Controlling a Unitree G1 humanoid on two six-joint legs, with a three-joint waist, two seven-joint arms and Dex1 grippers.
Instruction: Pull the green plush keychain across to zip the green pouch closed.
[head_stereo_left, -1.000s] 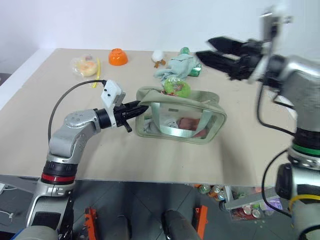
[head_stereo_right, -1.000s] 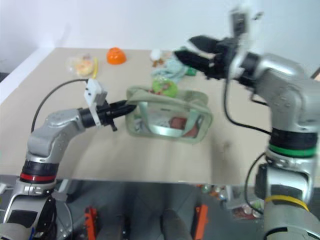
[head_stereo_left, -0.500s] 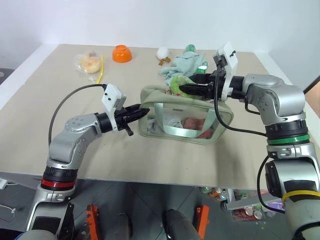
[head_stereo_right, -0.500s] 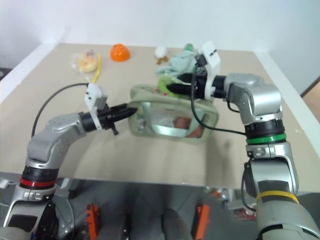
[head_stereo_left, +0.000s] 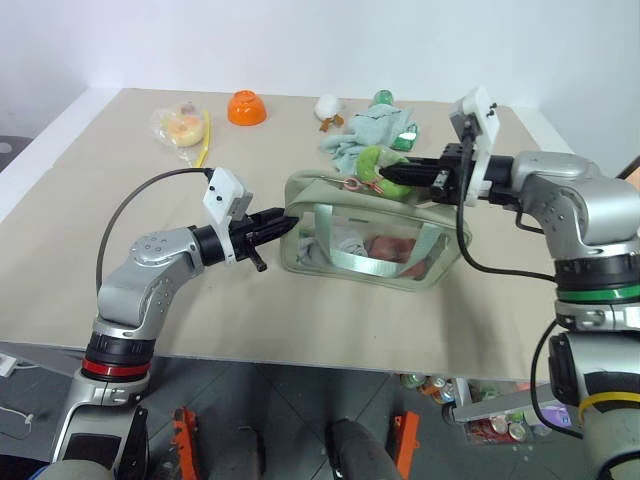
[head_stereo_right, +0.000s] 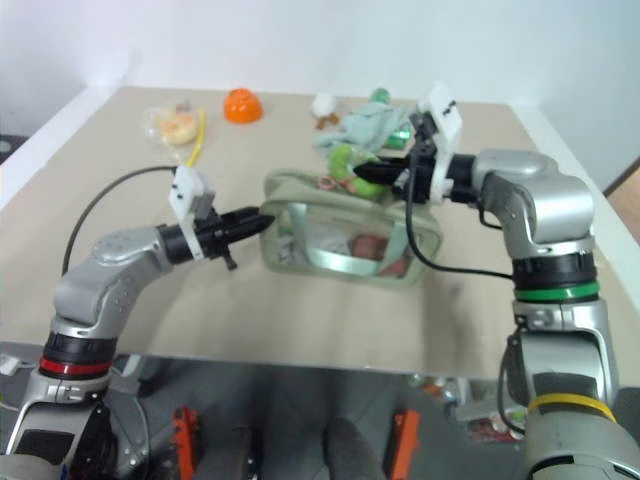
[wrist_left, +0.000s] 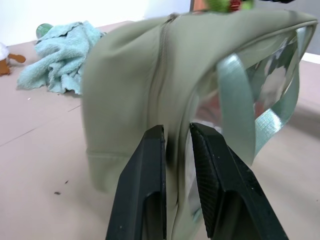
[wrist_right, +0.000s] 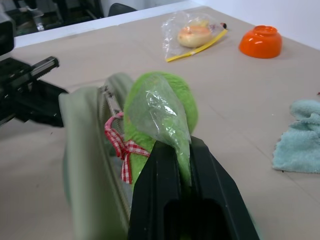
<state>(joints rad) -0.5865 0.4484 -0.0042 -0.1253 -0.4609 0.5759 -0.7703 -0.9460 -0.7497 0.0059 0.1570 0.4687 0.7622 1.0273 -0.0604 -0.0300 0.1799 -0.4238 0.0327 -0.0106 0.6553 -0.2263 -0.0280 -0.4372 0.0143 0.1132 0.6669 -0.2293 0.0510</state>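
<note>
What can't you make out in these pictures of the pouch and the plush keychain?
- How far the zipper is already closed: the green plush keychain and right gripper cover that stretch of the green pouch top in the head views.
- What lies in the pouch: a reddish shape, blurred behind the clear panel.
- The keychain's far side, right wrist view: hidden behind its own bulk.

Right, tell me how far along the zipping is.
Done: the left gripper is shut on the end of the green pouch, bracing it, and the right gripper is shut on the green plush keychain. In hand: the pull itself, with the keychain partway along the top. Left: drawing it across to the pouch's far end; how much zipper remains open I can't tell.
</note>
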